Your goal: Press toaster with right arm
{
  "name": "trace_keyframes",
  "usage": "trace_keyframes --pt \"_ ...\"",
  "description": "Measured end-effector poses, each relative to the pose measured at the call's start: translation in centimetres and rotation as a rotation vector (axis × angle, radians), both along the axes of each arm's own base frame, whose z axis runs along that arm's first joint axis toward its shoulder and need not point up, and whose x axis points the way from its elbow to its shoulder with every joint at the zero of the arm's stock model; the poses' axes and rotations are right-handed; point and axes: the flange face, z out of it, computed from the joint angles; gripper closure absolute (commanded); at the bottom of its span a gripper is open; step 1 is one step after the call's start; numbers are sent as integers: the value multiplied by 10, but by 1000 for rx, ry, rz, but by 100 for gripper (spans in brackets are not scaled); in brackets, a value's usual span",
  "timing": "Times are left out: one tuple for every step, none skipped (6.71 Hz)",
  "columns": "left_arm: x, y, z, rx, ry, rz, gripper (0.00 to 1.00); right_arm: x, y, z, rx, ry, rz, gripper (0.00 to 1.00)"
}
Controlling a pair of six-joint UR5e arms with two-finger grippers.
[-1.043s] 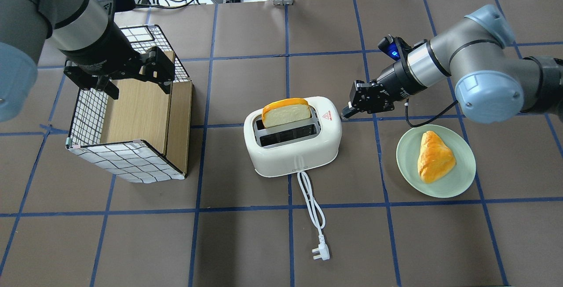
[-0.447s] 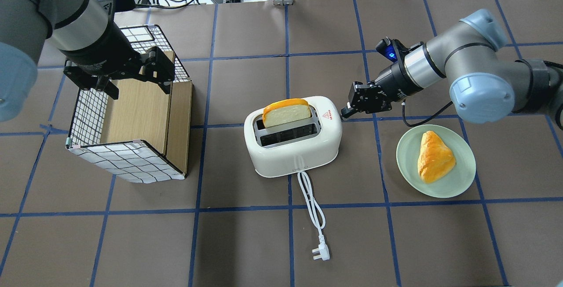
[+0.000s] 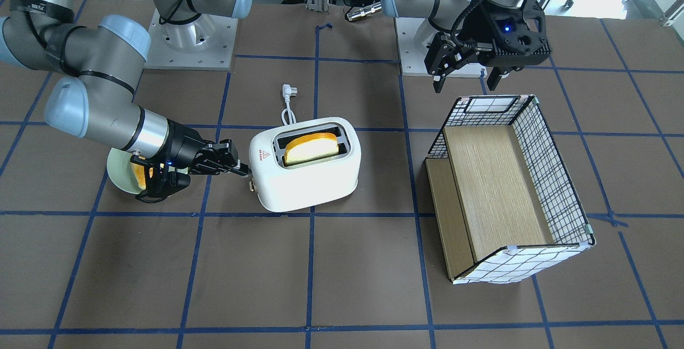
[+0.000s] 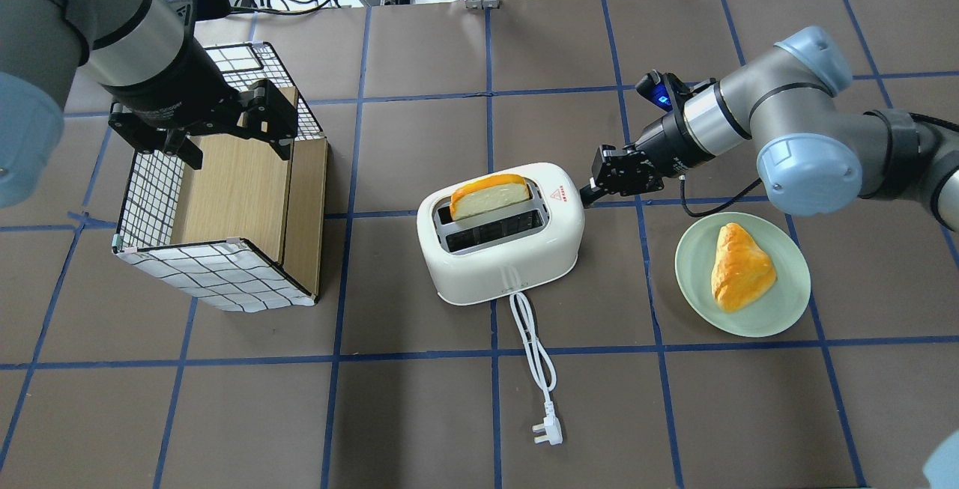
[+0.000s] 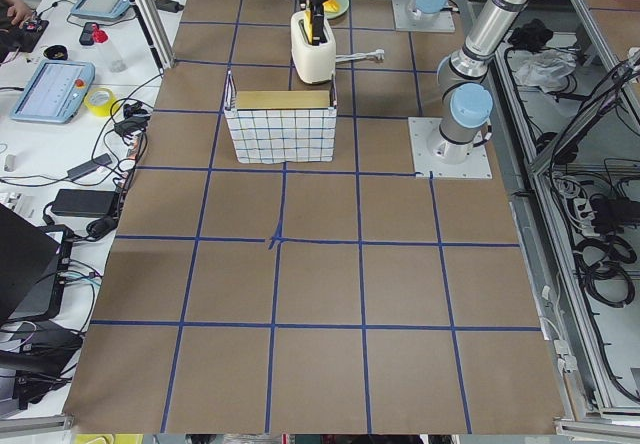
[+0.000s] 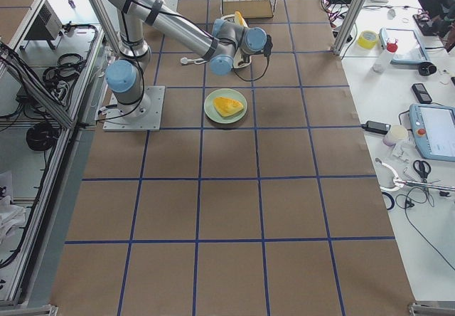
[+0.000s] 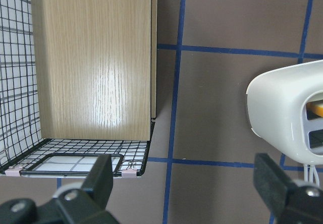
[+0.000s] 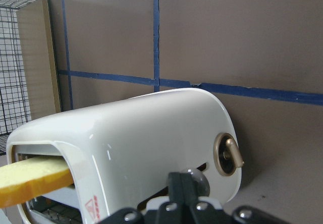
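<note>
The glossy white toaster (image 4: 500, 249) stands mid-table with a slice of bread (image 4: 491, 195) sticking up out of its far slot. My right gripper (image 4: 588, 193) is shut, and its tip touches the toaster's end under the red triangle label. In the right wrist view the shut fingers (image 8: 189, 183) sit against that end just beside the tan knob (image 8: 229, 156); the lever is hidden beneath them. From the front, the right gripper (image 3: 243, 170) meets the toaster (image 3: 304, 178) at its end. My left gripper (image 4: 236, 146) is open and empty, above the wire basket.
A wire basket with a wooden shelf (image 4: 217, 275) lies at the left. A green plate (image 4: 689, 264) with a pastry (image 4: 738, 264) sits right of the toaster, under my right forearm. The white cord (image 4: 532, 347) and plug (image 4: 545, 433) trail toward the front edge.
My right gripper has pushed lower against the toaster's end. The bread still sticks up out of the slot and the toaster has shifted slightly. The left arm has not moved.
</note>
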Motion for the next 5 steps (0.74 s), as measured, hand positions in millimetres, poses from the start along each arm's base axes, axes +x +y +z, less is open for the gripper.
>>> trace_keyframes --pt "0 0 0 0 0 0 0 0 2 -6 -7 0 4 100" --pt "0 0 0 0 0 0 0 0 4 -10 -13 2 8 100" --pt "0 0 0 0 0 0 0 0 4 -9 -15 9 5 100" --pt "0 0 0 0 0 0 0 -2 3 0 -10 28 -20 100" --pt "0 0 0 0 0 0 0 -6 2 24 -5 75 -72 100"
